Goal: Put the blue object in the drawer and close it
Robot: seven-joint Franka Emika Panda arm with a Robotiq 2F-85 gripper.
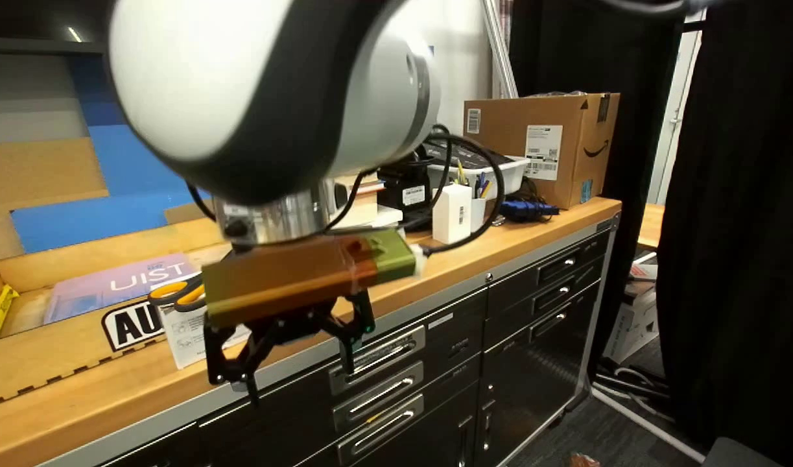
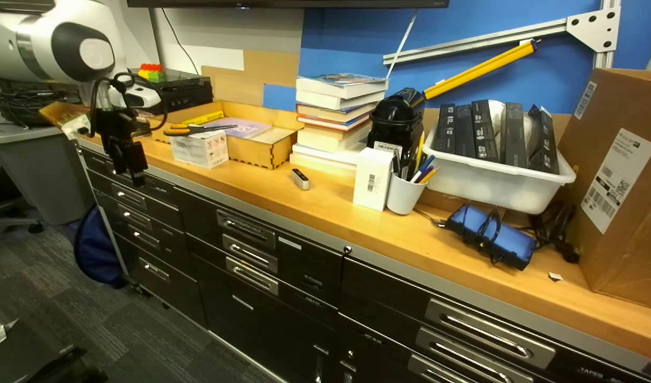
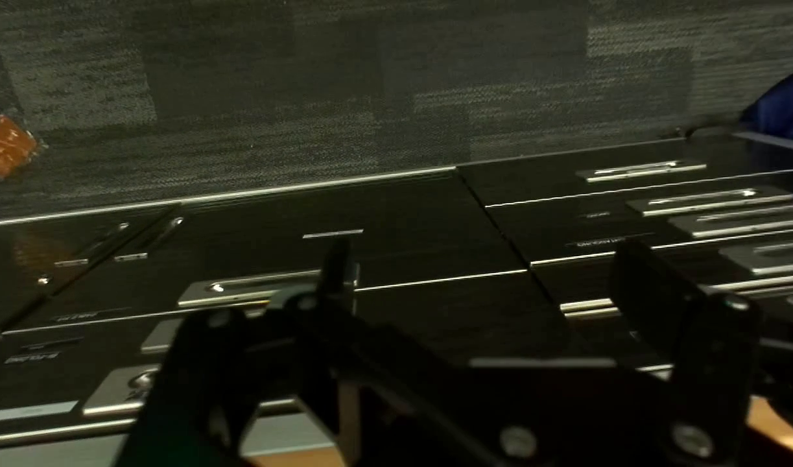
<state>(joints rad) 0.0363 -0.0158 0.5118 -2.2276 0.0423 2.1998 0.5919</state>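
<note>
The small light-blue object is hidden or out of view in all views. My gripper is open with nothing between its fingers. It points down in front of the counter's front edge, near the black drawers; it also shows in an exterior view. In the wrist view the fingers are wide apart above the drawer fronts. The middle column's drawers look shut. In the left column the top drawer is partly behind the gripper; a doubled bright edge shows there, and I cannot tell if it is ajar.
On the counter stand a white box with yellow-handled scissors on top, a wooden tray, books, a pen cup, a white tub, a cabled dark-blue device and a cardboard box.
</note>
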